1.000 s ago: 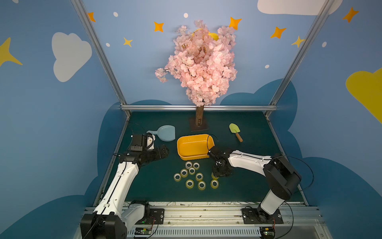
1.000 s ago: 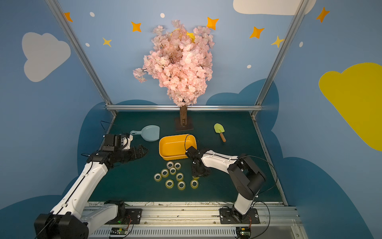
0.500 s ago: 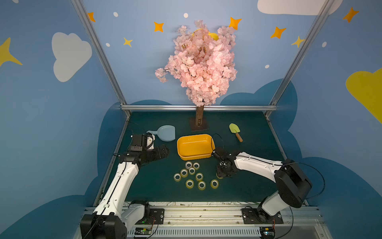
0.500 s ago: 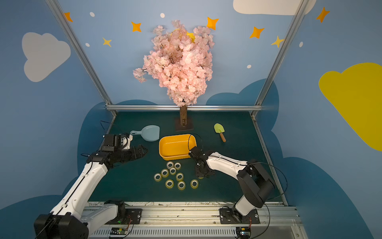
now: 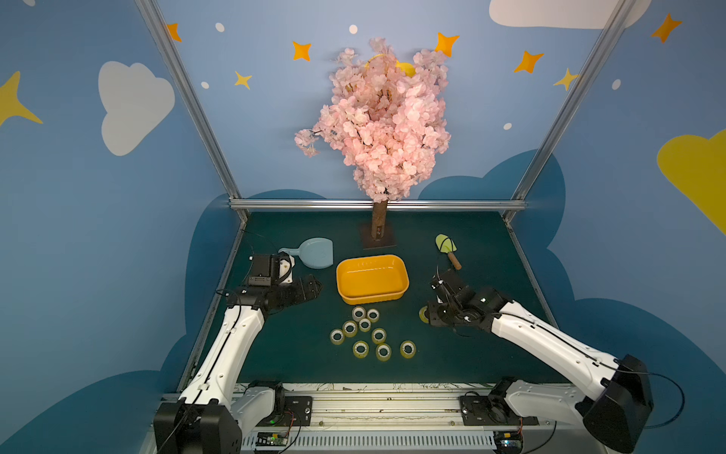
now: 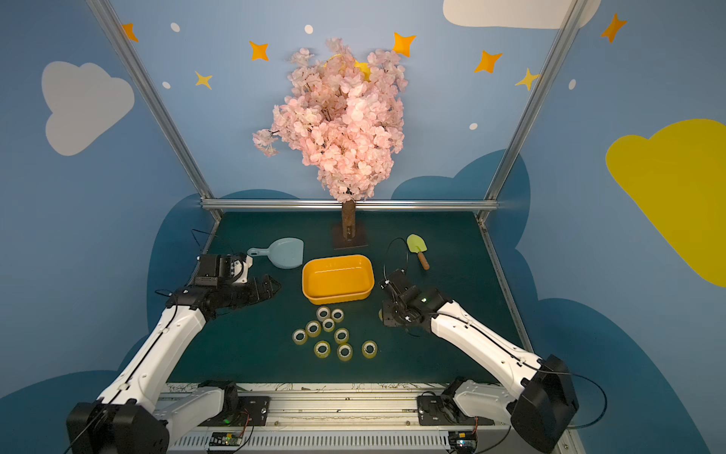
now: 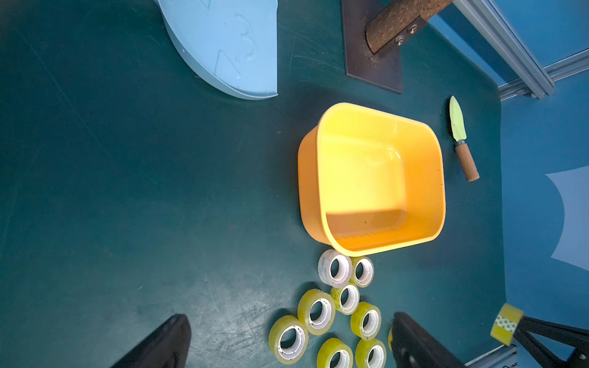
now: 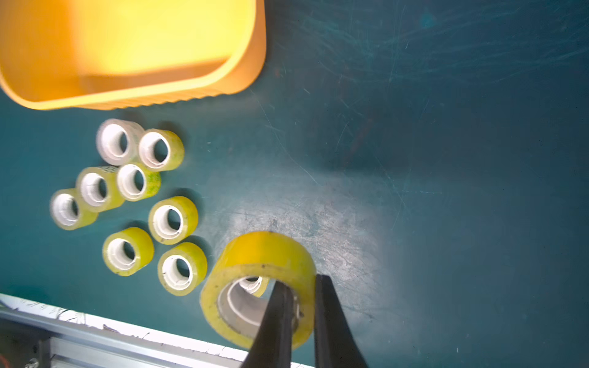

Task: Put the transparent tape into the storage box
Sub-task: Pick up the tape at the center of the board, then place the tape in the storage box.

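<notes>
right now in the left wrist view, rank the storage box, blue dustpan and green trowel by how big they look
1. storage box
2. blue dustpan: partly cut off at the picture's edge; only its visible part is ranked
3. green trowel

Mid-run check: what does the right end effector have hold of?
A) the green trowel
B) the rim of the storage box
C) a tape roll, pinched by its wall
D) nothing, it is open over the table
C: in the right wrist view the right end effector pinches the wall of a yellowish tape roll, with one finger inside its core.
</notes>
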Action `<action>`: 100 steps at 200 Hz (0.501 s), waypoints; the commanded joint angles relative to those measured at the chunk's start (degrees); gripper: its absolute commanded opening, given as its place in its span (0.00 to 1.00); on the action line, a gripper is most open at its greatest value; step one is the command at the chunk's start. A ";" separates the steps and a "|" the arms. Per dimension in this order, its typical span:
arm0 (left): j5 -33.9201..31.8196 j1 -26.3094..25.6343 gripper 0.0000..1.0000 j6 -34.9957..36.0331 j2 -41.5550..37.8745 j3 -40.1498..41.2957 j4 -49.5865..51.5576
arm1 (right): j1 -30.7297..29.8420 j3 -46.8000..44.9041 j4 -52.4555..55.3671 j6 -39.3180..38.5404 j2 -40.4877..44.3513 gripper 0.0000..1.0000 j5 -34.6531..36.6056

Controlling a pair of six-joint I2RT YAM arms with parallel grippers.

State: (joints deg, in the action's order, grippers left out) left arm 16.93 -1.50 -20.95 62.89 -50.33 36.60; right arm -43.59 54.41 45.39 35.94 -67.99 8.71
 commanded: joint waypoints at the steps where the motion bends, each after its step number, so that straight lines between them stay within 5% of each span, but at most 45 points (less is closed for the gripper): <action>1: 1.42 1.08 1.00 0.78 0.71 -1.98 -0.77 | 0.55 0.07 -4.86 -1.80 2.72 0.00 0.18; 100: 7.35 5.45 1.00 -0.23 1.85 -2.29 -1.97 | 2.27 18.83 -8.61 -5.41 -16.32 0.00 -15.87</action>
State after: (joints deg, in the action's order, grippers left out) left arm 22.55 3.07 -21.04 64.93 -51.24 35.44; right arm -41.65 68.75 38.76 31.51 -78.91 -0.30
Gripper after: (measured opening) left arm 0.998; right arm 0.124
